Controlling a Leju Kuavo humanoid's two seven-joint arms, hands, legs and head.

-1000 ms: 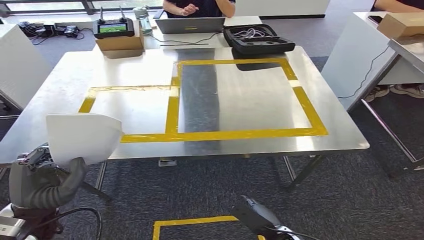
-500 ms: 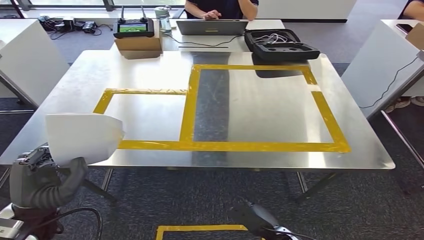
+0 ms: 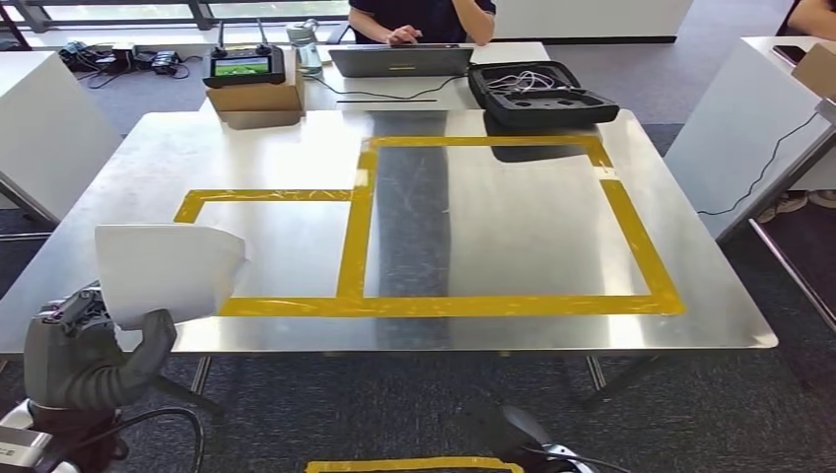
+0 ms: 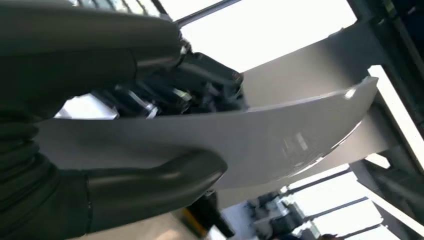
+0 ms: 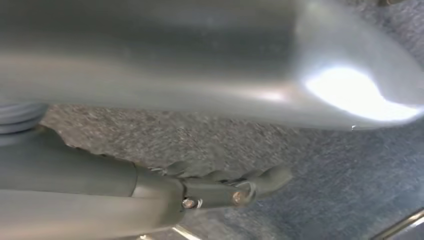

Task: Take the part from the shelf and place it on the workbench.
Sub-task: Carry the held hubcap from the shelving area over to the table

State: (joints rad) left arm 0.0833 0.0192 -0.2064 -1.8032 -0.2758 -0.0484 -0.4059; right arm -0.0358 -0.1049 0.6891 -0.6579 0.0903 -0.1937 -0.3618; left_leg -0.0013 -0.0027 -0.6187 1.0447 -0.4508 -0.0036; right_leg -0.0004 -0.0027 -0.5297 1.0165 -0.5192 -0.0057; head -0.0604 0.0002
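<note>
The part (image 3: 168, 271) is a white curved panel, held up in front of the near left corner of the steel workbench (image 3: 493, 212). My left hand (image 3: 84, 360) grips it from below, thumb against its near face. In the left wrist view the part (image 4: 280, 145) runs between the thumb and the darker fingers of my left hand (image 4: 125, 190). On the bench top, yellow tape (image 3: 444, 305) outlines a large square and a smaller rectangle to its left. My right hand (image 3: 522, 439) hangs low over the carpet, and the right wrist view shows its fingers (image 5: 225, 190) stretched out around nothing.
At the bench's far edge are a cardboard box (image 3: 251, 94) with a controller, a laptop (image 3: 399, 59) and an open black case (image 3: 542, 94); a person sits behind. White tables stand at the left (image 3: 44, 118) and right (image 3: 749, 108). Yellow tape (image 3: 414, 464) marks the floor.
The whole scene has shifted: the bench now looks nearer and more centred, so the camera has moved. The part stays in my left hand the same way.
</note>
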